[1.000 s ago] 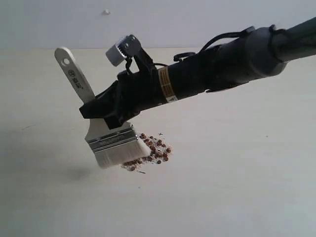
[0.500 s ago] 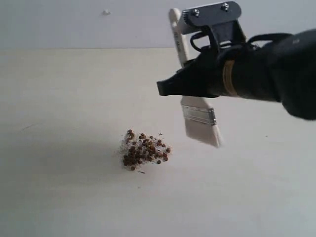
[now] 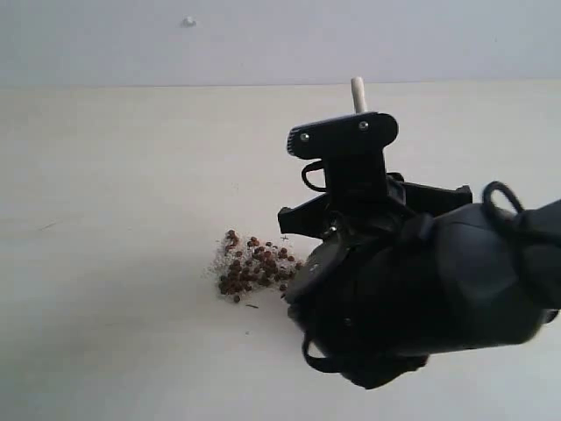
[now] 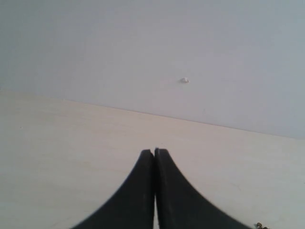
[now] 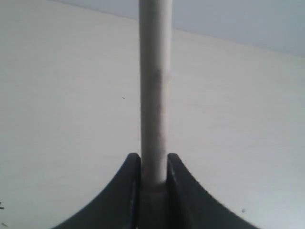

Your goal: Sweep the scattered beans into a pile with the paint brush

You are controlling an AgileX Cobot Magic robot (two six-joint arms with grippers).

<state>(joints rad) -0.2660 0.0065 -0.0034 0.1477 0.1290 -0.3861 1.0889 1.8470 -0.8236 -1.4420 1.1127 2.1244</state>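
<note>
The beans [image 3: 255, 268] lie in one tight reddish-brown heap with whitish crumbs on the pale table [image 3: 105, 175]. Just right of the heap, my right arm fills the foreground of the exterior view. It hides most of the paint brush; only the handle's pale tip [image 3: 358, 91] sticks up behind the wrist mount. In the right wrist view my right gripper [image 5: 154, 158] is shut on the wooden handle [image 5: 155, 90], seen edge-on; ferrule and bristles are hidden. My left gripper [image 4: 155, 151] is shut on nothing, over bare table, with a few beans [image 4: 259, 225] at the frame corner.
A grey wall [image 3: 280, 39] rises along the table's far edge, with a small white speck [image 3: 188, 21] on it. The bulky right arm [image 3: 421, 298] blocks the view of the table to the right of the heap.
The right arm lifted the brush off the heap's left side, carried it right and swung toward the camera. The brush head is now hidden. The heap has stayed put since the brush left it.
</note>
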